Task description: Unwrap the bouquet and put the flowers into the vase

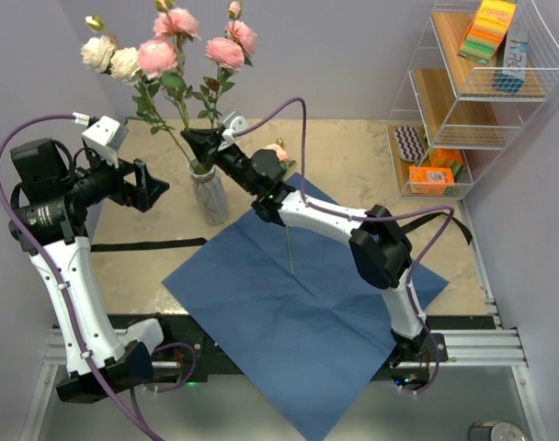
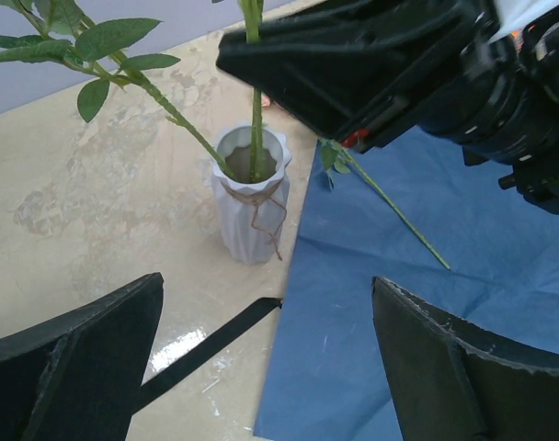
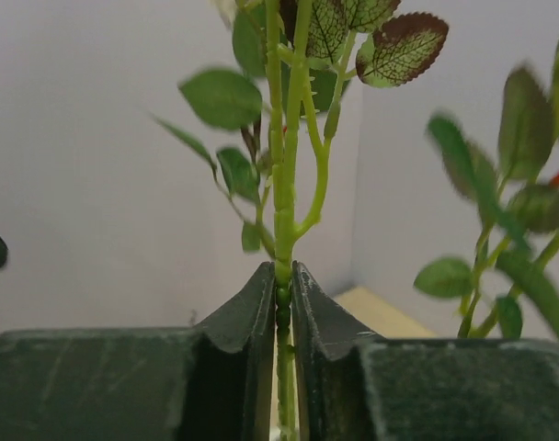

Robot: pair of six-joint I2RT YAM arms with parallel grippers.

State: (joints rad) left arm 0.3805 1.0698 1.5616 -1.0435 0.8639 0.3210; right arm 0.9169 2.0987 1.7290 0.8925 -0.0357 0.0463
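Stem [image 3: 282, 220] pinched by right gripper [image 3: 282, 277] just above vase [image 2: 252, 216]; left gripper [image 2: 268, 289] wide open.

1 vase [image 1: 211, 202]. Flowers [image 1: 173, 81] in it: 4 open pink blooms [image 1: 156, 57], 2 white blooms [image 1: 98, 53], approx 3 buds [image 1: 94, 22]. 1 loose flower [image 2: 390, 209] on 1 blue paper sheet [image 1: 289, 340]. 1 black ribbon [image 1: 146, 244]. 1 wire rack [image 1: 442, 96] w/ 3 shelves.

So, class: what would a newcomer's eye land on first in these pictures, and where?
First, the pink and cream roses rising from the small white vase toward the back left. Next, the right hand pinched on a green rose stem just above the vase. Then the blue wrapping paper spread flat in front, one more flower stem lying on it.
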